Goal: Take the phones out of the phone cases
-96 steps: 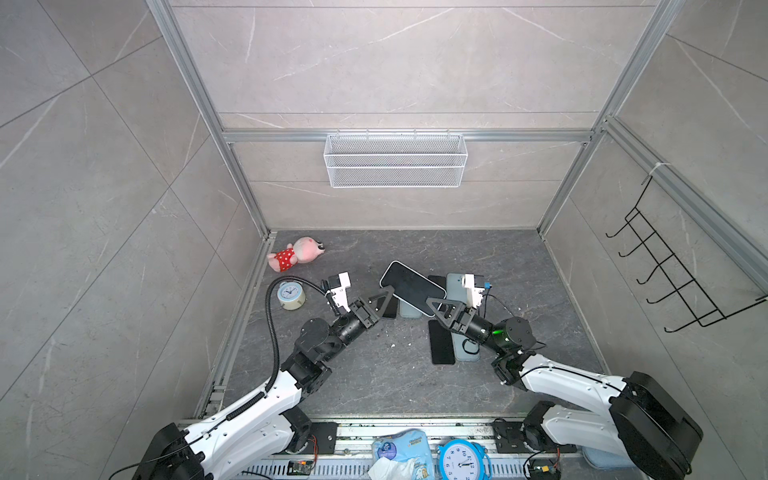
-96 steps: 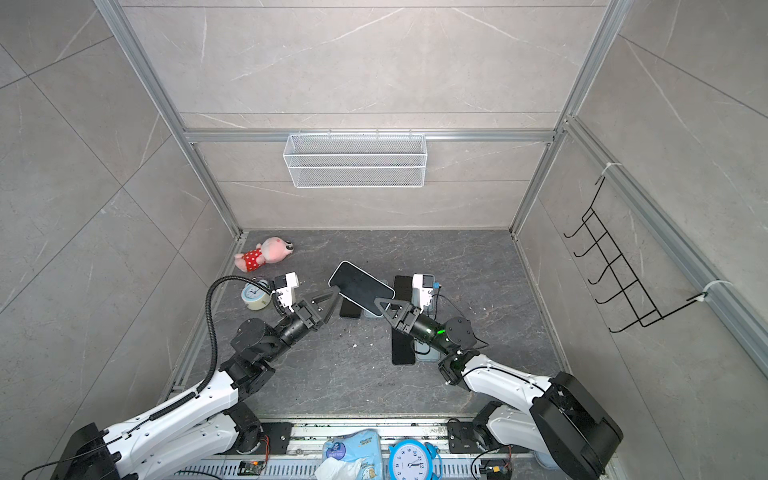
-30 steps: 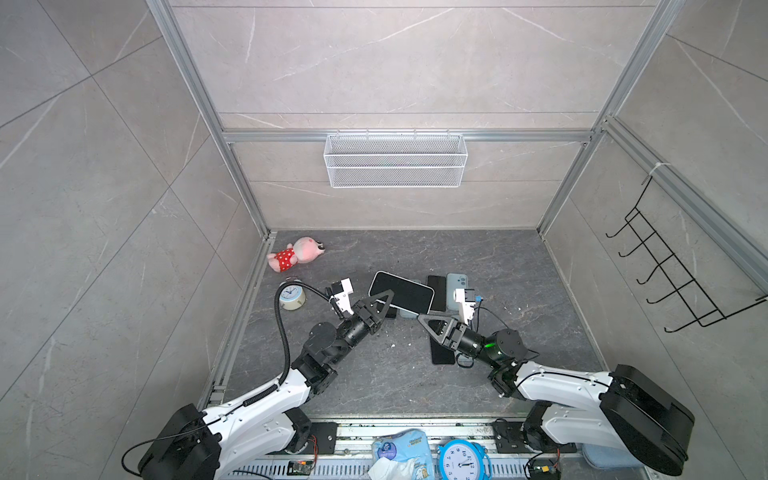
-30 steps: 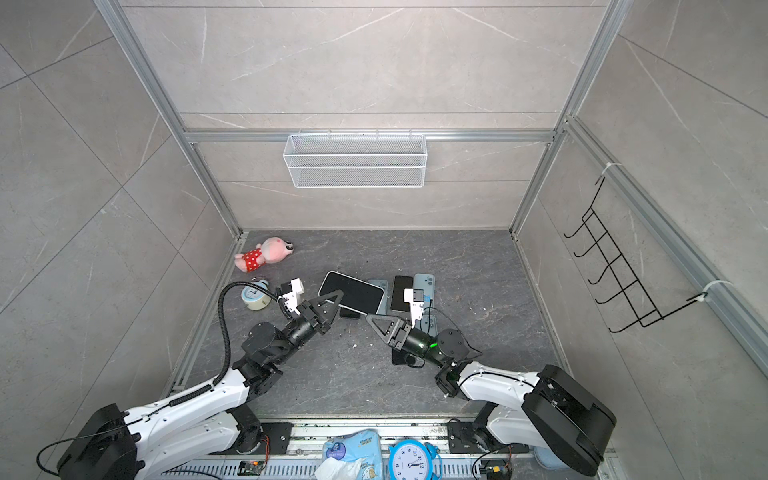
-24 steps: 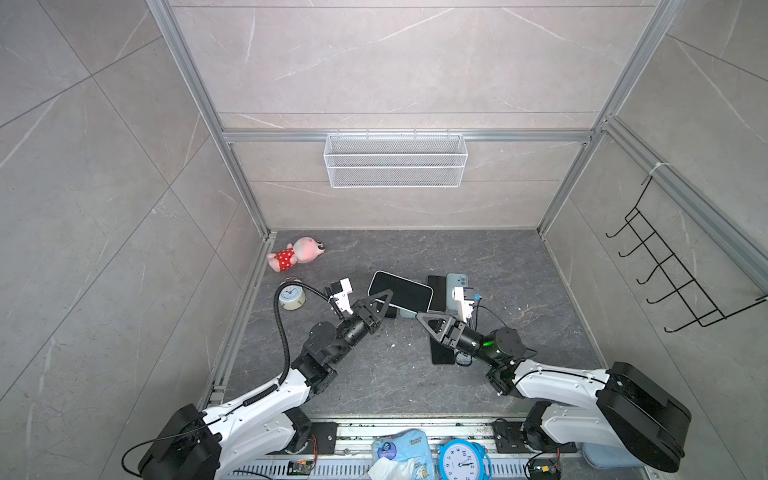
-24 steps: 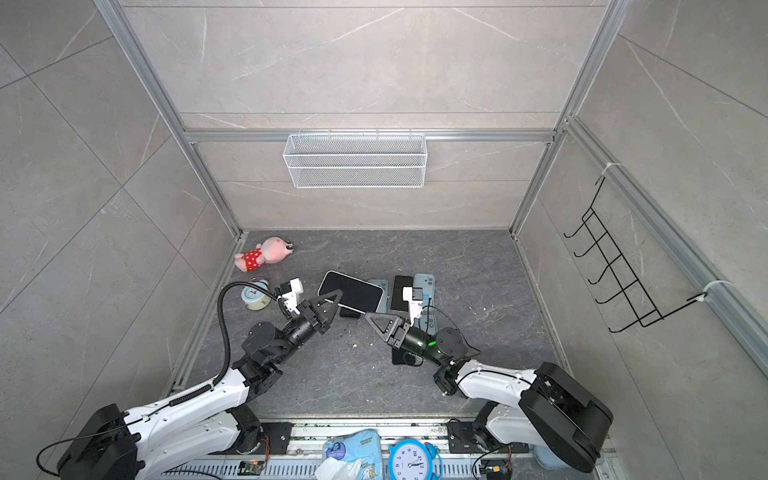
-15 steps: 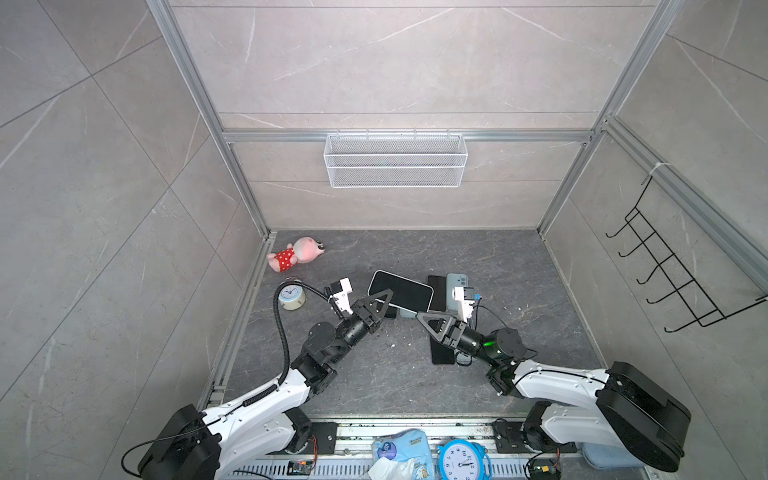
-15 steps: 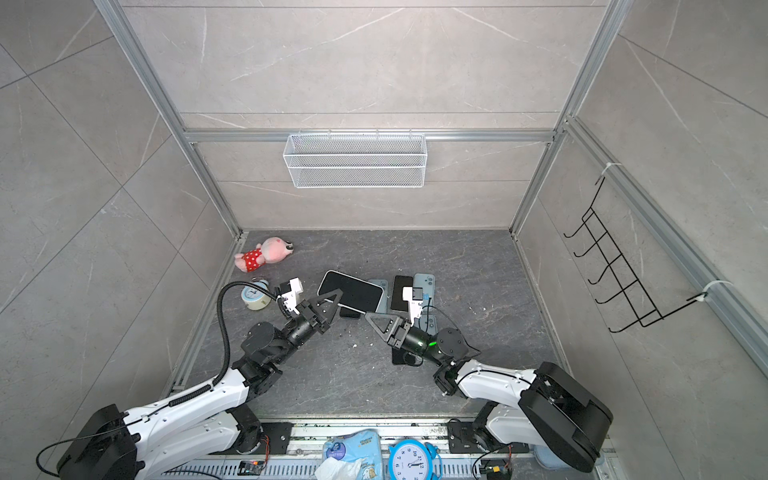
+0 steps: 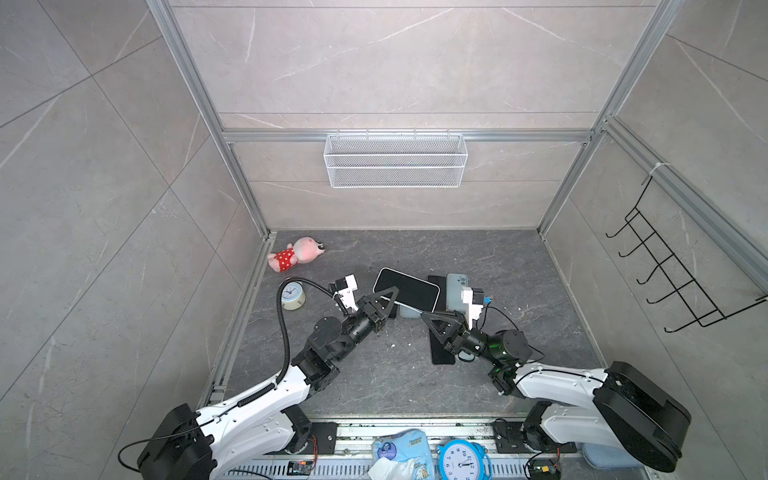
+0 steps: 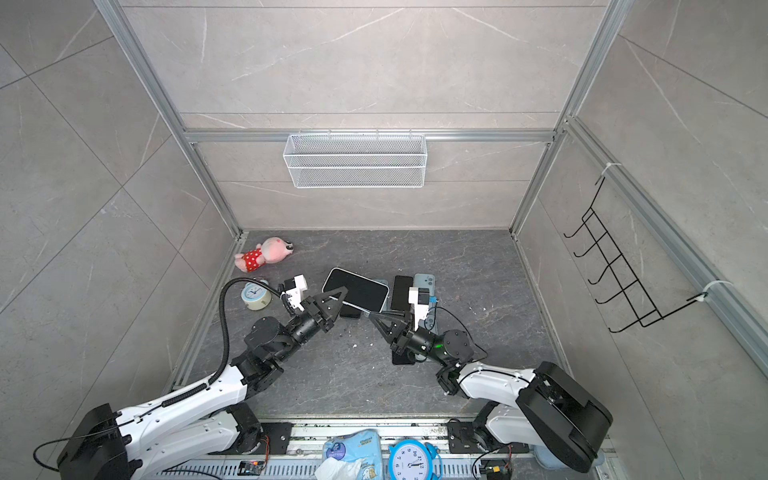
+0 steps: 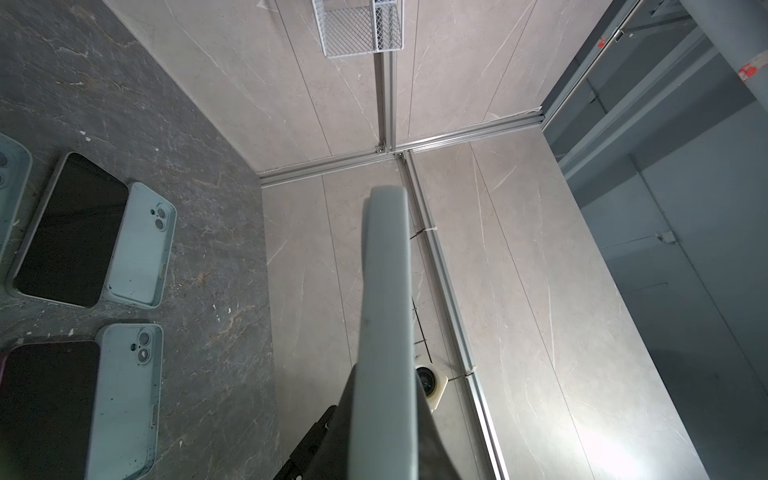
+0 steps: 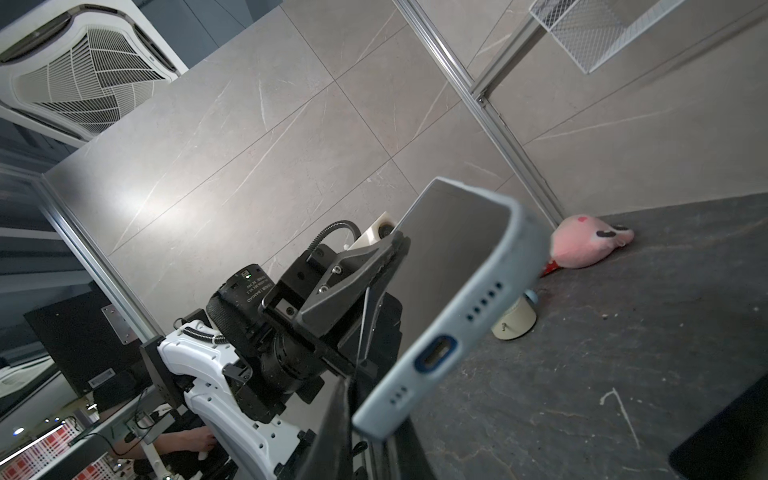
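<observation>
The phone (image 9: 407, 289) hangs in the air between the two arms, clear of the surface (image 9: 374, 374) and still fully seated in its pale blue-grey phone case (image 12: 478, 299). In the right wrist view the case rim wraps the dark screen all the way round, with the charging port end nearest that camera.

The left hand (image 9: 388, 297) is pressed together on the far end of the phone, one finger lying across the screen. It has held there unchanged through the last second.

What has changed is on the other side. A second ago the right hand (image 9: 424, 315) had its jaws apart around the corner by the charging port. Now they are pinched shut there, apparently on the lip of the case, though the exact contact is too close to the camera to read clearly. The phone also sits lower and flatter than it did a few seconds back, when it was tilted up between the arms.

So both ends are now gripped, which is what a peel needs: one hand to steady the phone, the other to bend the case corner away. Nothing has come free yet, so the separation itself is still to do.

Other bare phones (image 11: 70, 232) and empty cases (image 11: 141, 245) lie on the surface below.
</observation>
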You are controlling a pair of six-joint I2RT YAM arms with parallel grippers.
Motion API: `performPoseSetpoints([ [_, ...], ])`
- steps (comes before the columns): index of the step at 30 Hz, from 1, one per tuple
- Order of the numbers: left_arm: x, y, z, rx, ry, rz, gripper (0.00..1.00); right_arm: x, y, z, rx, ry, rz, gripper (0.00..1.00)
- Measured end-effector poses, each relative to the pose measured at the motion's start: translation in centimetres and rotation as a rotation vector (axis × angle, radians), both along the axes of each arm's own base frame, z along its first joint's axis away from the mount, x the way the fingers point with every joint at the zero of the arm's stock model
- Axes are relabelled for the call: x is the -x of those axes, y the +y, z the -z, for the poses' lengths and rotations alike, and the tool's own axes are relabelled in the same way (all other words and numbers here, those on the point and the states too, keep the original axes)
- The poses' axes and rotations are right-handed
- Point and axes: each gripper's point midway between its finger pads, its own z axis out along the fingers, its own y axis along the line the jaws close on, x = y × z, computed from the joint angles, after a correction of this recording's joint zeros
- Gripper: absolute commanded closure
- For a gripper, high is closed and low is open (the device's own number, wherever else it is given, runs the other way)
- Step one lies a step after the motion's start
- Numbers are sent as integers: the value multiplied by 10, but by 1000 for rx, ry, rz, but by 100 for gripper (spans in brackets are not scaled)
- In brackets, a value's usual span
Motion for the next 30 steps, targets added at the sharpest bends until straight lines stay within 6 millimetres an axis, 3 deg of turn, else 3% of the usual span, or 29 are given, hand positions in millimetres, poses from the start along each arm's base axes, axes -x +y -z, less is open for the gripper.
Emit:
performPoseSetpoints([
  [15, 0, -9, 16, -66, 64, 16, 100, -3, -10, 27, 126, -156, 114, 100],
  [21, 29, -27, -6, -27, 7, 169, 100, -32, -24, 55, 228, -90, 246, 100],
  [22, 32, -27, -9, -23, -2, 185, 100, -33, -25, 57, 232, -84, 249, 97],
  [27, 35, -10, -26, -4, -44, 165, 100, -18, -42, 57, 191, -17, 247, 56],
  [30, 37, 8, -36, -11, -81, 130, 100, 2, -56, 38, 111, -21, 226, 44],
])
